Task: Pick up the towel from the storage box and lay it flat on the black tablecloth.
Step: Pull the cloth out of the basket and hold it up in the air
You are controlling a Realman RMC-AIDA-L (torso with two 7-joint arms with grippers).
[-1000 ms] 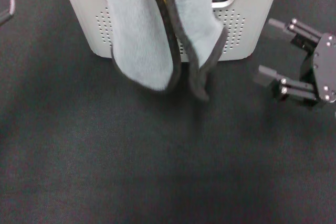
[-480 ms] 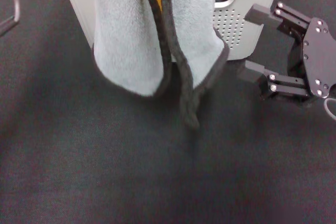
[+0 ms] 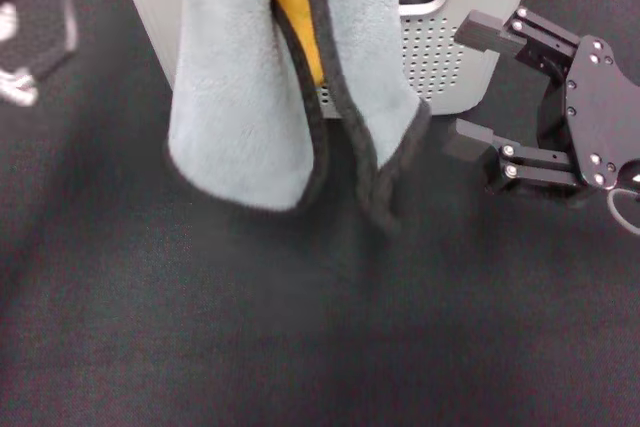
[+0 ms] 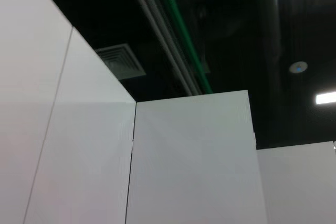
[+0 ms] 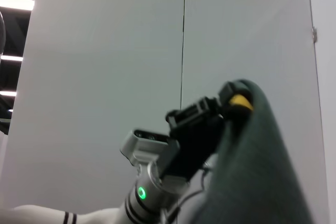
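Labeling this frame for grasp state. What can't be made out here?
- Left gripper: outside the head view; the right wrist view shows it far off, clamped on the top of the towel.
- Towel's top: cut off by the head view's upper edge.
- Basket: front wall mostly hidden behind the towel; contents show only as dark cloth at the rim.
- Right gripper: open beside the basket, apart from the towel.
- Left wrist view: only walls and ceiling.
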